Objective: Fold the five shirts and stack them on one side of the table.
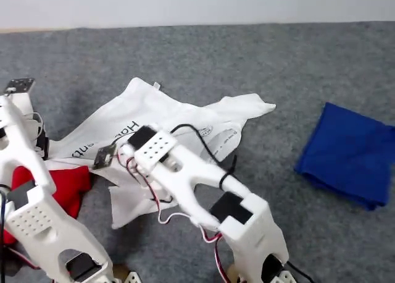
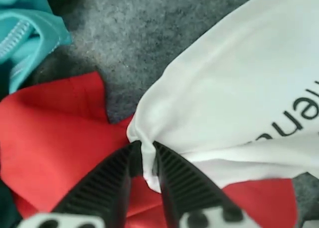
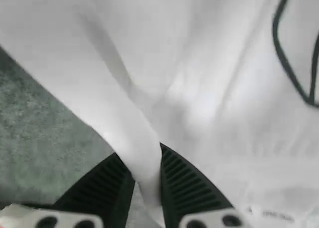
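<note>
Across the surface (image 1: 247, 67), a white shirt (image 1: 123, 119) lay crumpled left of centre, a folded blue shirt (image 1: 349, 153) at the right, a red shirt (image 1: 68, 184) at the left. Both the left tool (image 2: 144, 161) and the right tool (image 3: 146, 173) pinched the white shirt.

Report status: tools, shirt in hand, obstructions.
Left tool shut on white shirt edge. Right tool shut on its fold. Blue shirt folded aside. Red shirt under white edge.
</note>
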Tool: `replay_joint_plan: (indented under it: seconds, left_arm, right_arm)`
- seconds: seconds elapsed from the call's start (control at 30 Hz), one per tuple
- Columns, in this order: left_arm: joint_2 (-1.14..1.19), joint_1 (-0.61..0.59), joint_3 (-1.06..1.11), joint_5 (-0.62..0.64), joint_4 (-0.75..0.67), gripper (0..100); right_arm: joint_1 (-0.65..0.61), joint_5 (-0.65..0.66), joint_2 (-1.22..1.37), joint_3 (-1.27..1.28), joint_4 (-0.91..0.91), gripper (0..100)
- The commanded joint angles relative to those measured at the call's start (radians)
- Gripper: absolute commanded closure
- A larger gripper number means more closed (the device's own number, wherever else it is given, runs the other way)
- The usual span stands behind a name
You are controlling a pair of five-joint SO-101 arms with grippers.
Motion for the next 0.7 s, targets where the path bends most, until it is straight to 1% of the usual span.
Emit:
replay_joint_plan:
  seconds: [0.0,0.07,0.2,0.3,0.37,0.47,0.67]
  left_arm:
    - [-0.129,0.005,-0.013,0.006,0.029,100]
    - [-0.199,0.026,-0.012,0.006,0.055,100]
    - [-0.342,0.115,-0.008,0.008,0.143,100]
    - [-0.448,0.183,-0.008,0.008,0.203,100]
    - [-0.516,0.209,-0.007,0.025,0.212,100]
    - [-0.611,0.218,-0.007,0.080,0.213,100]
    - [-0.790,0.212,-0.007,0.086,0.213,100]
  right_arm:
    - [0.091,0.012,-0.128,-0.091,0.084,98.8]
    - [0.151,0.011,-0.183,-0.141,0.124,98.8]
    - [0.255,0.011,-0.300,-0.242,0.174,98.8]
    - [0.343,0.006,-0.384,-0.293,0.182,98.8]
    - [0.403,0.005,-0.441,-0.298,0.180,98.8]
    - [0.490,0.005,-0.512,-0.298,0.173,98.8]
    - [0.676,0.005,-0.633,-0.301,0.160,98.8]
